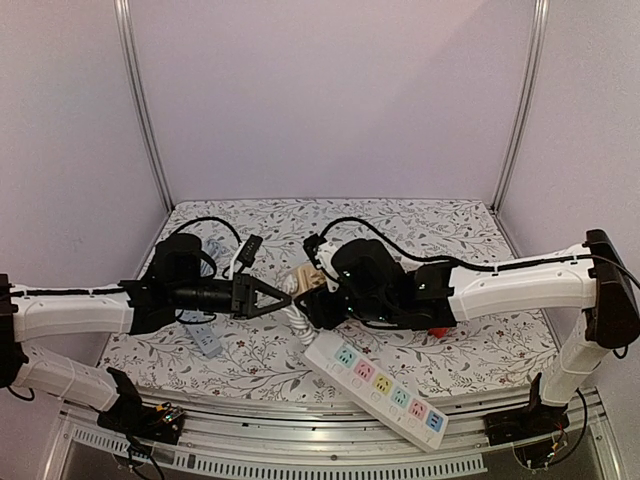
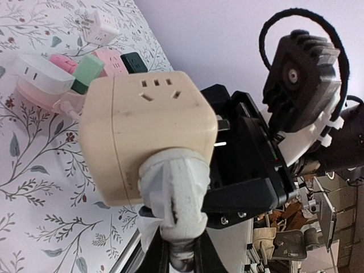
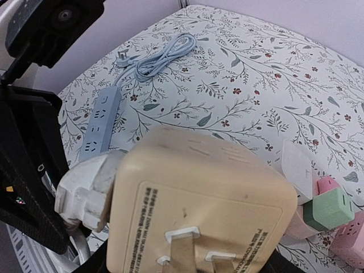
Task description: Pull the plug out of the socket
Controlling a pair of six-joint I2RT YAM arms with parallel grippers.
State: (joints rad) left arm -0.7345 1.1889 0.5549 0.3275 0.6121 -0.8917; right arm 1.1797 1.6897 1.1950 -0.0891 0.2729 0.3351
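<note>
A beige cube socket (image 1: pixel 308 278) hangs above the middle of the table, between my two grippers. My right gripper (image 1: pixel 322 300) is shut on the socket (image 3: pixel 199 193), whose metal prongs point toward the right wrist camera. A white plug (image 2: pixel 173 187) is seated in the face of the socket (image 2: pixel 142 131) that is turned toward the left arm. My left gripper (image 2: pixel 182 253) is shut on that plug, with both fingers pressed against its neck. The plug (image 3: pixel 85 187) sticks out of the cube's left side, with the black left gripper (image 3: pixel 28 170) behind it.
A white power strip (image 1: pixel 390 388) with coloured outlets lies at the table's near edge. A blue-grey power strip (image 3: pixel 101 122) and its coiled cable (image 3: pixel 159 57) lie on the left. Pink, green and white adapters (image 2: pixel 85 71) are clustered on the flowered cloth.
</note>
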